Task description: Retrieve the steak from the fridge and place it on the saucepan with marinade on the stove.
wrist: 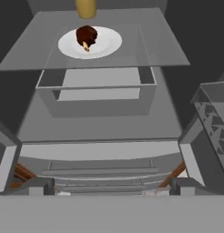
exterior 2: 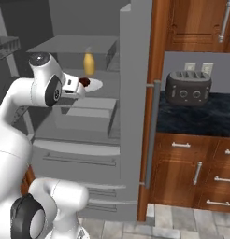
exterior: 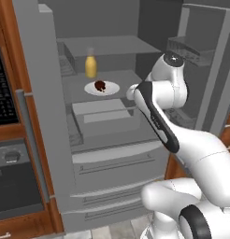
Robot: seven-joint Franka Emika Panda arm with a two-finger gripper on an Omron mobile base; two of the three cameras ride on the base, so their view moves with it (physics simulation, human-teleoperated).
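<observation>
The fridge stands with both doors swung wide. On its middle shelf a white plate carries the steak, a small dark brown lump with a tan spot. The same steak lies in front of a yellow-orange bottle. My gripper is open, fingertips far apart with nothing between them. It hangs in front of the shelves, short of the steak and pointing towards it. The saucepan with marinade and the stove are out of view.
A grey crisper box sits under the plate's shelf, with drawer fronts below. The open doors flank the arm, with bins on the right door. A wall oven is at left. A toaster stands on the dark counter.
</observation>
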